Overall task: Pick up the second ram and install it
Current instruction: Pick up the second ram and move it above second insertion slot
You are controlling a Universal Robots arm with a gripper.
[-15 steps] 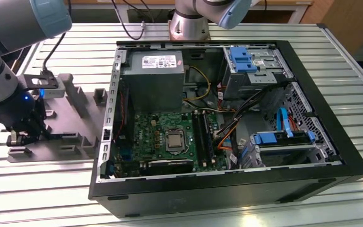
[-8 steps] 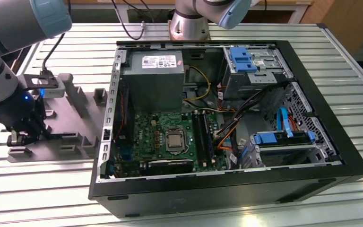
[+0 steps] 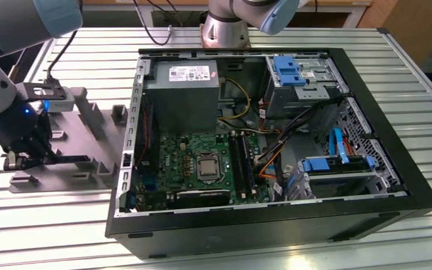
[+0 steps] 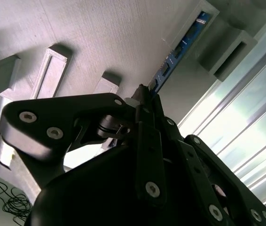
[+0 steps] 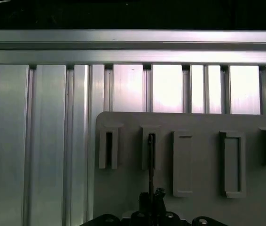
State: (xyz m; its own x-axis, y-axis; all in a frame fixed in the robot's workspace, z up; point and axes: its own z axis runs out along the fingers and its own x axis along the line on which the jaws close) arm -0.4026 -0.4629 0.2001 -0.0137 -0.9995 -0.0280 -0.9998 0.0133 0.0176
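Pinching near end of second ram (image 4: 177, 52) with end effector (image 4: 146, 96), stick on edge, far end seated in slotted post of grey holder (image 5: 203, 207) on bench (image 5: 39, 141). Likely best drawn straight along slot, no twisting; open computer case (image 3: 276, 140) well apart.

The second ram (image 4: 175, 58) is a thin dark-blue stick with tiny chips along it. It stands on its long edge in a slot of the grey holder plate (image 4: 100, 33), which sits mid-height at the exterior view's left. Edge-on in the first wrist view it's just a dark line (image 5: 150, 160). One end is pinched in the gripper (image 4: 144, 96).
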